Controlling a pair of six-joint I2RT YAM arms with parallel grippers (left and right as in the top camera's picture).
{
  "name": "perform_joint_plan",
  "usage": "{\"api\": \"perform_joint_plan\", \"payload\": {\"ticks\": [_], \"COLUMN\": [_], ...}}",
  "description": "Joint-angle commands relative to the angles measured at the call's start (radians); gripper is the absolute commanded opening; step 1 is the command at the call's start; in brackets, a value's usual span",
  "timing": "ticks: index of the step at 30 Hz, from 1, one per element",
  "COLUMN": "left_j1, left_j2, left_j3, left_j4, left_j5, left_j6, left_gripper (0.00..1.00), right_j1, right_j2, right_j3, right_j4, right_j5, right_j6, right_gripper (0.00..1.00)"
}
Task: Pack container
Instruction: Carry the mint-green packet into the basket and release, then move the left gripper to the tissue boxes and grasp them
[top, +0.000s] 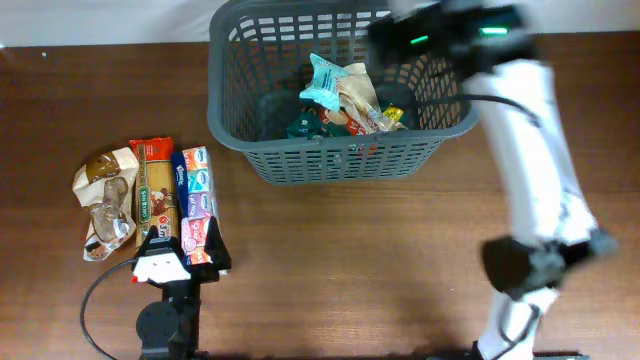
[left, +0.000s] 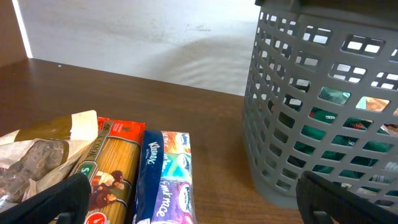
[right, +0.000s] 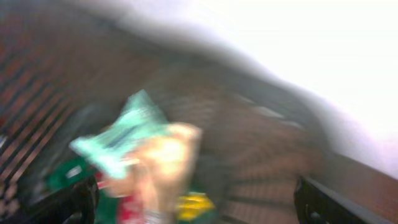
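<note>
The dark grey lattice container (top: 330, 160) stands at the back middle of the table and holds a teal packet (top: 328, 80), beige packets and a yellow one. My left gripper (top: 180, 252) is open and empty, well above the near end of a blue tissue pack (top: 195, 192). In the left wrist view the tissue pack (left: 165, 180) lies between the open fingers (left: 199, 205), with the container (left: 323, 112) to the right. My right gripper (top: 405, 40) is blurred above the container's right side. In the right wrist view it (right: 196, 199) is open and empty over the teal packet (right: 121, 140).
A spaghetti packet (top: 152, 190) and a brown and white crumpled bag (top: 105, 200) lie left of the tissue pack; both show in the left wrist view, spaghetti (left: 112, 171) and bag (left: 37, 149). A black cable (top: 95, 300) loops by the left arm's base.
</note>
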Motion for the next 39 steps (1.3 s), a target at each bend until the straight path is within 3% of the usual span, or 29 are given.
{"api": "perform_joint_plan", "payload": {"ticks": [1,8,15,19,24,35,39], "left_j1": [-0.002,-0.002,-0.002,-0.002,-0.002,-0.002,-0.002], "left_j2": [-0.006,-0.006,-0.006,-0.006,-0.006,-0.004,0.026], "left_j3": [-0.004,-0.005,-0.004,-0.004,-0.004,0.000,0.111], "left_j4": [0.000,0.000,0.000,0.000,0.000,-0.002,-0.116], "left_j5": [-0.004,-0.004,-0.004,-0.005,-0.004,-0.028,-0.048], "left_j6": [0.013,0.013,0.013,0.013,0.013,0.012,0.012], "left_gripper": [0.99,0.99,0.99,0.99,0.99,0.99,0.99], "right_j1": [-0.145,-0.444,-0.640,-0.694,-0.723,-0.720,-0.720], "right_j2": [-0.138,-0.211,-0.210,-0.210,-0.210,-0.210,-0.210], "right_j3": [0.016,-0.098,-0.497,-0.690,-0.806,-0.841,-0.841], "right_j4": [-0.023,-0.030,0.084,0.180,0.236,0.235,0.235], "right_j5": [0.034,0.031,0.019,0.019,0.020,0.020,0.020], "right_j6": [0.060,0.070,0.183,0.198,0.216,0.216,0.216], "right_gripper": [0.98,0.97,0.99,0.99,0.99,0.99,0.99]}}
